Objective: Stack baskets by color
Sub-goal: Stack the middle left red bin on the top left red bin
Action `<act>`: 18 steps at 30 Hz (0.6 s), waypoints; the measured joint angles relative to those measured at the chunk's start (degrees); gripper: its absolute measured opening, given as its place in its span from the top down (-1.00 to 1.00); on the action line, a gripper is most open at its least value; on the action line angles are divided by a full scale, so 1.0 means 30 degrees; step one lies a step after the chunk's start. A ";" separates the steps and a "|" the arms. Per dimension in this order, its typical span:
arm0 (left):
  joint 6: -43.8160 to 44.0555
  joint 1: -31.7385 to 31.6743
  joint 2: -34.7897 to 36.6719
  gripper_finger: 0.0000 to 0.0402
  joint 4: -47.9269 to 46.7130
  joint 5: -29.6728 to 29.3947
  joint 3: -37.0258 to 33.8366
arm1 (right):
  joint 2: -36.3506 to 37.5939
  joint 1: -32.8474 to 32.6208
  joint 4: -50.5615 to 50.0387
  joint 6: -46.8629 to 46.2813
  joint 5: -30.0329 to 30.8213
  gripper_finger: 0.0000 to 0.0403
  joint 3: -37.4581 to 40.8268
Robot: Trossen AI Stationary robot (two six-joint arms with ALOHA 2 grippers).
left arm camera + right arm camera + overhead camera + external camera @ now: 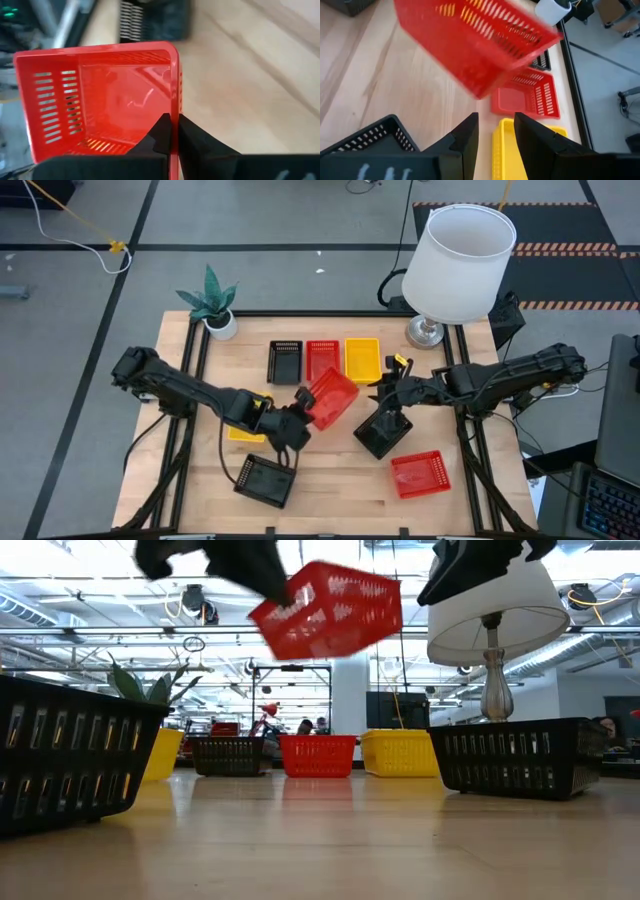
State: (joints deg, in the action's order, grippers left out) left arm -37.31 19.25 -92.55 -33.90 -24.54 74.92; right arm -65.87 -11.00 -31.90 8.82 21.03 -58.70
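My left gripper [298,418] is shut on a red basket [332,396], which hangs tilted above the table's middle [325,610]. At the far side a black basket [285,361], a red one [322,359] and a yellow one [362,359] stand in a row on their bases. Another yellow basket [243,432] lies under my left arm. A black one [266,480] sits near the front edge and a red one [420,473] at the front right. My right gripper [495,131] hangs open and empty above a black basket [379,436]. My left gripper holds the red basket by one side wall [175,107], near a corner. One finger [161,131] is inside the basket and the other [194,137] outside. The basket is lifted clear of the table and tilted, its open top turned toward my left wrist.
A white lampshade on a metal stand [458,265] rises at the far right corner. A small potted plant [212,305] stands at the far left corner. Bare wood shows between the front baskets [340,480].
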 joint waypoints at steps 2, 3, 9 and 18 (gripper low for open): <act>0.0010 -0.0097 0.0000 0.93 -0.0153 -0.0485 0.0714 | 0.0225 0.0000 -0.0482 -0.0289 0.0013 0.40 0.0007; 0.0005 -0.0153 0.0000 0.95 -0.0220 -0.0684 0.1029 | 0.0369 0.0000 -0.0625 -0.0496 0.0028 0.40 0.0007; 0.0033 -0.0555 0.0007 0.92 -0.0275 -0.2047 0.2090 | 0.1823 -0.0015 -0.1907 -0.2145 0.0094 0.40 0.0007; 0.0026 -0.1789 0.0007 0.94 0.0549 -0.3998 0.2634 | 0.3620 -0.0289 -0.3893 -0.4244 0.0622 0.40 0.0007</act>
State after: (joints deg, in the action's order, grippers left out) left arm -37.23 13.88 -92.53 -32.25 -36.53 82.83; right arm -55.01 -11.87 -43.58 -3.91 22.89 -58.67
